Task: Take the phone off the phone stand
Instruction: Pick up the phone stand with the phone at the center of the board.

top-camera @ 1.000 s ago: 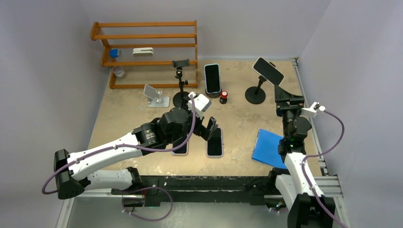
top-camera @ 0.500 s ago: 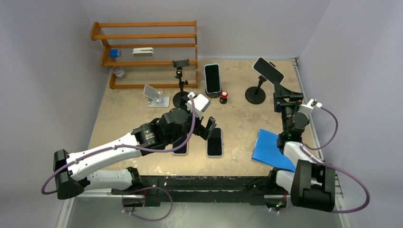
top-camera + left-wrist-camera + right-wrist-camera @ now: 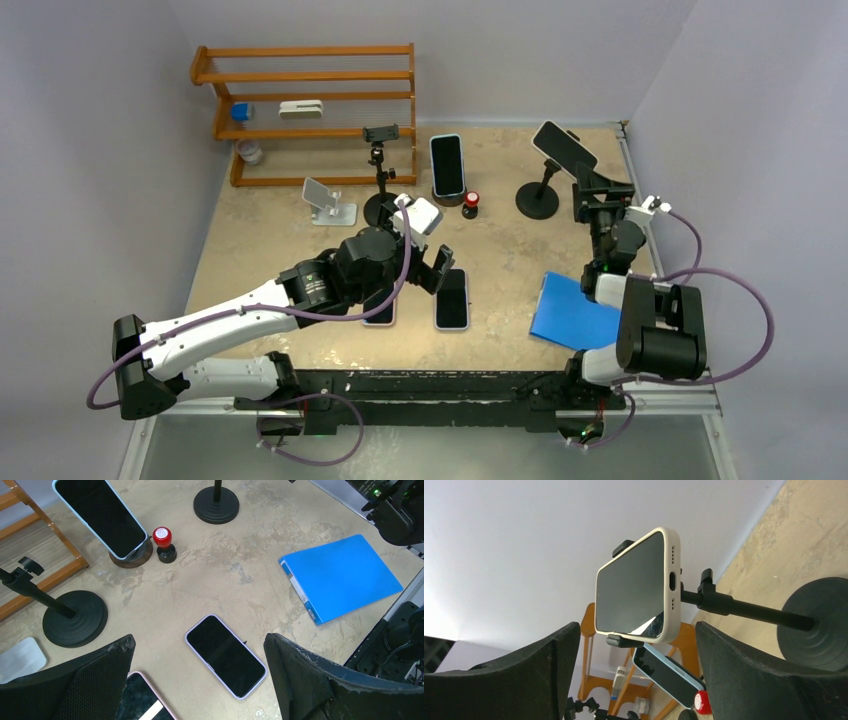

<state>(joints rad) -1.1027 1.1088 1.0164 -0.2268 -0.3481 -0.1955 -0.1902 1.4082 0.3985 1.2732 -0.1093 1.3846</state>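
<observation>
On our table (image 3: 290, 230), our left gripper (image 3: 199, 640) hangs spread wide over a flat phone (image 3: 226, 656). Far right, our right gripper (image 3: 636, 627) gapes apart facing the white-cased phone (image 3: 636, 587), which sits clamped in its black stand (image 3: 744, 611).

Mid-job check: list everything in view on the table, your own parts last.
Wooden rack: one, orange-brown, back left.
Blue item and white item: one each, same rack shelf.
Jar: one, pale, rack's lower left.
Folding stand: one, white, empty, before the rack.
Empty clamp stand: one, black, left of centre.
Phone stand: one, black, back right.
Clamped phone: one, white case, on that stand.
Leaning phone: one, light-blue case, on round brown base, back centre.
Stamp: one, red top, beside that base.
Lilac-cased phone and pink-cased phone: one each, flat, front centre.
Folder: one, blue, front right.
Left tool: one, black, open, above the flat phones.
Right tool: one, black, open, facing the clamped phone, not touching.
</observation>
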